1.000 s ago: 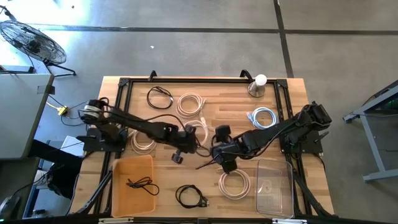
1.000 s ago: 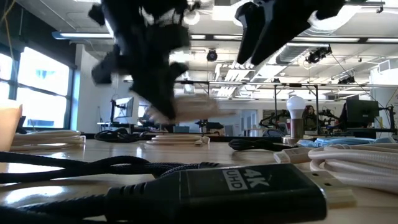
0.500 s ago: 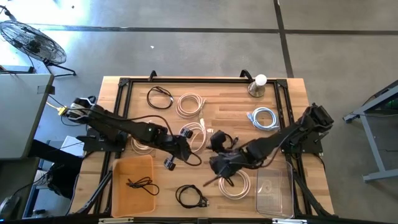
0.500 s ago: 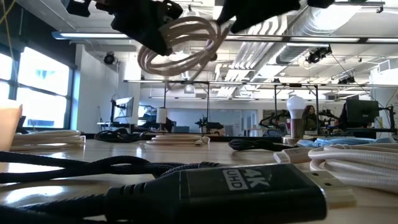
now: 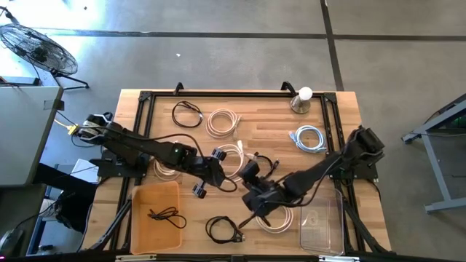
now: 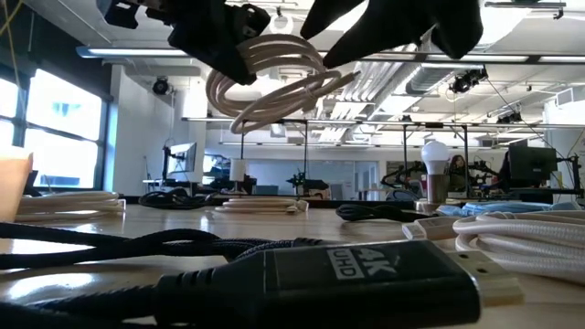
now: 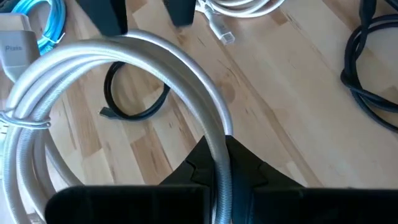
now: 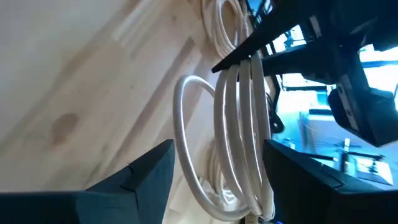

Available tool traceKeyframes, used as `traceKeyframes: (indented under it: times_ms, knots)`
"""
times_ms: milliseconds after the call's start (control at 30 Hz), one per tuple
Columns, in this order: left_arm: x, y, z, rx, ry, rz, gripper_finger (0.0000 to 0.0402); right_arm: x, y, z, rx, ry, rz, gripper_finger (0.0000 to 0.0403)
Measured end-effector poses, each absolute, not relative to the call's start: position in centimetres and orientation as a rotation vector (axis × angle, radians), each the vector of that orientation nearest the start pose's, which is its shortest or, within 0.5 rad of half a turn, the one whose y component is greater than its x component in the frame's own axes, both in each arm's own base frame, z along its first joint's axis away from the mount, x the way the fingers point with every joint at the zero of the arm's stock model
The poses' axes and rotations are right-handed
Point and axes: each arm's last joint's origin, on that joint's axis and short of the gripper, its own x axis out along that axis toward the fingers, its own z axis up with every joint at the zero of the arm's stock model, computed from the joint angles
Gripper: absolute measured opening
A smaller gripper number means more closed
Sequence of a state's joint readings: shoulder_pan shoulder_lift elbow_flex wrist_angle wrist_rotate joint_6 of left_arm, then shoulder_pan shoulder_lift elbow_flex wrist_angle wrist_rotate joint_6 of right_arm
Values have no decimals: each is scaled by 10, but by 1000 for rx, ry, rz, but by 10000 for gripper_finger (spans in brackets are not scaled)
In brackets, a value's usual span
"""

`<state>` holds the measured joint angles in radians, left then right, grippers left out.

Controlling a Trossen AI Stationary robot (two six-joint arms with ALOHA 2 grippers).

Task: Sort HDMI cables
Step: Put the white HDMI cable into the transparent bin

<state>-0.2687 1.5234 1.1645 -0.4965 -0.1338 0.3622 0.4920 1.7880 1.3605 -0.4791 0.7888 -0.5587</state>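
Cream coiled HDMI cable (image 6: 274, 87) was held clamped above the table's (image 5: 269, 124) middle by the left gripper (image 5: 220, 161), arm stretched inward; the right gripper (image 5: 251, 191), fingers spread wide, was angled just beside it.

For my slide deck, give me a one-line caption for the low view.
Left gripper holds a cream cable coil in the air, right gripper beside it with jaws open, above the cable-strewn table.
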Motion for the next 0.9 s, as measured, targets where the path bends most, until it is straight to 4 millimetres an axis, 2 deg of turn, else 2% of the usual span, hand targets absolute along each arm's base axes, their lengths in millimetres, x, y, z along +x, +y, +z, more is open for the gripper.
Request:
traceKeyframes:
  times_ms: [267, 567, 700, 900]
  knots:
    - [311, -82, 265, 500, 797, -298, 10, 349, 156, 246, -1077, 791, -166, 236]
    - [312, -83, 266, 491, 784, -312, 10, 357, 144, 245, -990, 793, -129, 229]
    - [312, -83, 266, 491, 782, -310, 10, 357, 142, 245, -961, 796, -140, 180]
    - [312, -83, 266, 492, 787, -305, 33, 357, 143, 243, -942, 801, -75, 36]
